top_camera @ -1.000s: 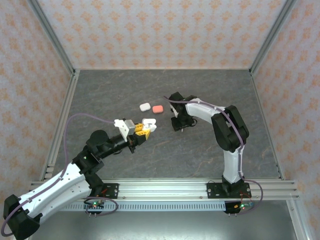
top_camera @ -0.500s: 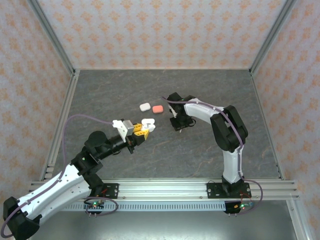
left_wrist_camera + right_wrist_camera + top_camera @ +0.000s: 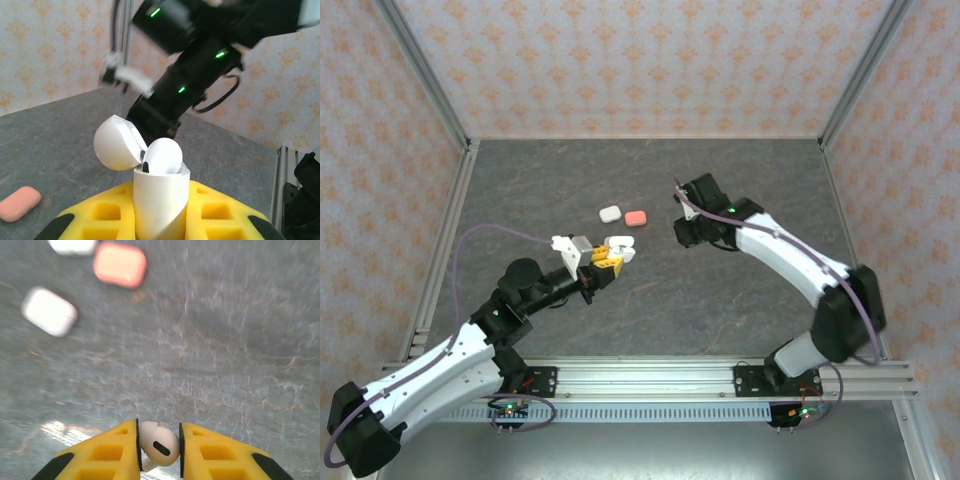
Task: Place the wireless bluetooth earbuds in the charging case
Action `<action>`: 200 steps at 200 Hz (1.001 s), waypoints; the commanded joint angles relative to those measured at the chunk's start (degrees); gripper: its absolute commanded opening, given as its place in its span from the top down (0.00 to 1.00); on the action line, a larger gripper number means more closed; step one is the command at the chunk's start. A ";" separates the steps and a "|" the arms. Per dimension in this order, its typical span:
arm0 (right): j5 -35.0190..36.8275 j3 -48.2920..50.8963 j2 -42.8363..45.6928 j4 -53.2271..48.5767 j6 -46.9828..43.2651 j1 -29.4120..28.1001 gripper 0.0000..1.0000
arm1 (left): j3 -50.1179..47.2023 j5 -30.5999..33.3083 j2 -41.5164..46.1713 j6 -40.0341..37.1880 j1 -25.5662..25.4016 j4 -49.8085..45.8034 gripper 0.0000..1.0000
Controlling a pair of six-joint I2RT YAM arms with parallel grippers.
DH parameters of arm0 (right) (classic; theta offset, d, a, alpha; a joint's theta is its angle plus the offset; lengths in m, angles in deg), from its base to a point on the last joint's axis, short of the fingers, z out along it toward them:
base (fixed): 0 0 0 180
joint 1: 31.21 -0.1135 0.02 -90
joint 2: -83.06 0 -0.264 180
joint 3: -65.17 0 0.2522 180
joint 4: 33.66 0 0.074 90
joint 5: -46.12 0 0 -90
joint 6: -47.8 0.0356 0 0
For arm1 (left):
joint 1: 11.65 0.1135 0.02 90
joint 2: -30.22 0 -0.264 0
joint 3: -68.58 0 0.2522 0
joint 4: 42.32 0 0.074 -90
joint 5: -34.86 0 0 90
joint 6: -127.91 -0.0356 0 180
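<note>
Whereas a second ago the right arm [image 3: 790,265] stood folded at its elbow, it now stretches long over the bench [image 3: 720,310], with its jaws a little farther from the open white charging case [image 3: 618,247]. Right jaws pinch one white earbud [image 3: 160,445]. Left jaws clamp the case, lid back, a second earbud [image 3: 162,156] seated inside. Two closed cases lie beyond it: one white [image 3: 610,213], one coral [image 3: 636,217].

Dark grey marbled tabletop [image 3: 740,180]; white case [image 3: 610,213] + coral case [image 3: 636,218] lying side by side nr centre.
</note>
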 commanded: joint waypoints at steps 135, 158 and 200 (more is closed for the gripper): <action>-17.13 10.99 29.66 21.94 -2.12 -6.01 0.77 | 7.69 -8.45 -14.07 6.57 -2.59 13.41 1.00; -17.39 11.02 28.89 21.88 -2.09 -6.62 0.77 | 8.22 -7.92 -14.74 6.48 -2.81 13.46 1.00; -17.10 11.60 27.24 21.75 -2.32 -7.91 0.77 | 8.92 -7.66 -15.84 6.48 -2.86 13.83 1.00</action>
